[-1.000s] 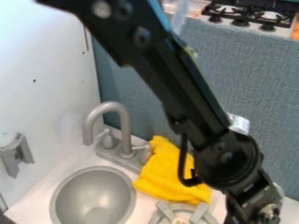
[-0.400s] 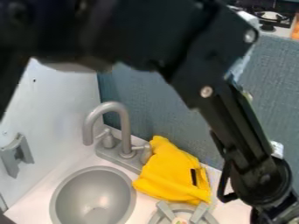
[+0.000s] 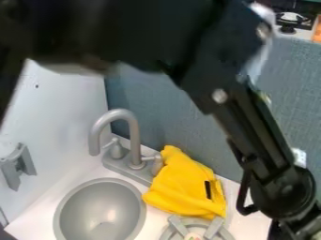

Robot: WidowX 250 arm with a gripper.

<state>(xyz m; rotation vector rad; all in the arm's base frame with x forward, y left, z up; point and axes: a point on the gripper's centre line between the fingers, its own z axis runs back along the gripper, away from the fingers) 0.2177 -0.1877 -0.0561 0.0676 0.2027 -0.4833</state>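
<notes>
The black arm comes in from the upper left, bends near the top centre and slants down to the lower right corner, where its wrist joint stands right of a yellow cloth (image 3: 182,185). This cloth lies crumpled on the counter against the blue-grey panel, with a small black mark on its right part. To its left are a grey faucet (image 3: 133,136) and a round grey sink bowl (image 3: 100,211). A grey toy burner (image 3: 179,228) with a small thing on it sits just below the cloth, at the bottom edge.
A grey bracket (image 3: 19,166) is fixed to the white wall (image 3: 59,126) at the left. The blue-grey panel (image 3: 150,112) rises behind the counter. Past it, at the top right, stands a stove (image 3: 294,19) with black grates, beside an orange thing (image 3: 317,32).
The arm has swung to the right, uncovering the right part of the yellow cloth. Its upper links now cover more of the top left. The cloth stays where it was.
</notes>
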